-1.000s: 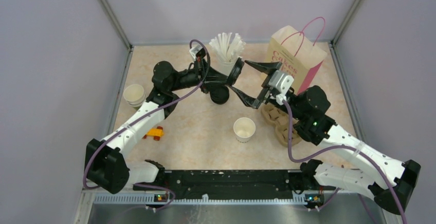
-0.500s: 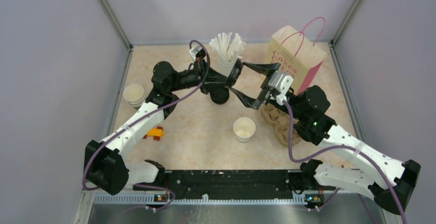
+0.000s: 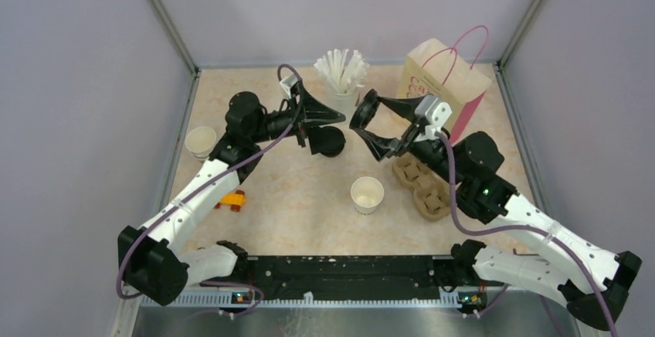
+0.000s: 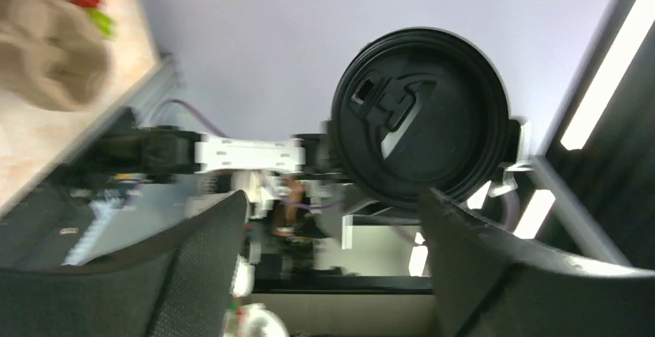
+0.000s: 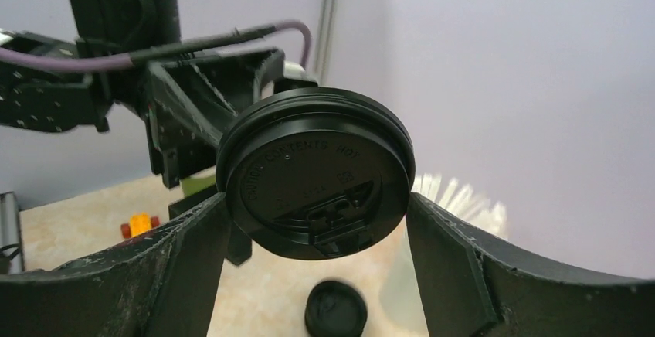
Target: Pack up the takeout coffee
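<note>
A round black plastic lid (image 3: 361,113) hangs in the air on edge, and my right gripper (image 3: 369,117) is shut on its rim. In the right wrist view the lid (image 5: 313,178) spans the gap and touches both fingers. My left gripper (image 3: 324,120) is open just left of the lid and apart from it. The left wrist view shows the lid (image 4: 421,117) beyond the spread fingers (image 4: 193,263). A small white paper cup (image 3: 367,194) stands open and lidless on the table. A short black round stack (image 3: 330,142) sits on the table under the left gripper. No lidded takeout coffee is in view.
A white cup of straws (image 3: 341,74) stands at the back. A paper bag with pink handles (image 3: 444,82) is at the back right, with a cardboard cup carrier (image 3: 421,182) in front of it. Stacked paper cups (image 3: 201,142) and a small orange toy (image 3: 232,199) are on the left.
My left gripper has opened, let go of the lid and drawn back to the left. The right gripper now holds the lid alone and has moved it slightly.
</note>
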Controlling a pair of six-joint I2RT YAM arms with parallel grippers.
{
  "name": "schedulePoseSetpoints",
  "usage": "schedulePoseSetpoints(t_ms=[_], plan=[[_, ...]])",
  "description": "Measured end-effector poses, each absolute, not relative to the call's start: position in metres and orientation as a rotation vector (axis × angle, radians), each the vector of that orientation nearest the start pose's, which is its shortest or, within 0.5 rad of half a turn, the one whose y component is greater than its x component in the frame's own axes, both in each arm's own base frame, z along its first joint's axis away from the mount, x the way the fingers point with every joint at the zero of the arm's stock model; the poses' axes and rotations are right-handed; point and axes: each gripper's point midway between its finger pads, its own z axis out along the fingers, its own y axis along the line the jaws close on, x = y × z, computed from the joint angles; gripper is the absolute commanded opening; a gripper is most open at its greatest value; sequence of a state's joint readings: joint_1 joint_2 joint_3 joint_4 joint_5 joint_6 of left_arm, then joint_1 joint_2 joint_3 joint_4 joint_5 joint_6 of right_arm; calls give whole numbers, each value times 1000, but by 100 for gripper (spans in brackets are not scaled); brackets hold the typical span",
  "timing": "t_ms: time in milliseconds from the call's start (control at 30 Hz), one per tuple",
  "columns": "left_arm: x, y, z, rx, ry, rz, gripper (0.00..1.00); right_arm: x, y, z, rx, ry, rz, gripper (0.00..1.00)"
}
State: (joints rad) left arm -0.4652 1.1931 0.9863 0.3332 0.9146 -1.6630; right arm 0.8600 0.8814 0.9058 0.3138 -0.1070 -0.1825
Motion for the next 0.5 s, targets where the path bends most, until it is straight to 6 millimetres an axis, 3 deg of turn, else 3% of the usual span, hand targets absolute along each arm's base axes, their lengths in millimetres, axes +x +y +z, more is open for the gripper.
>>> schedulePoseSetpoints(t_ms=[267, 333, 500], plan=[[245, -272, 362, -247, 2154, -1674, 99, 210, 236, 384, -514, 1491, 744, 74], [252, -262, 347, -256, 2179, -1529, 99, 208, 234, 369, -481, 1616, 751, 74], [256, -232, 288, -293, 2298, -1207, 99, 201, 229, 315, -424, 1960, 704, 74]])
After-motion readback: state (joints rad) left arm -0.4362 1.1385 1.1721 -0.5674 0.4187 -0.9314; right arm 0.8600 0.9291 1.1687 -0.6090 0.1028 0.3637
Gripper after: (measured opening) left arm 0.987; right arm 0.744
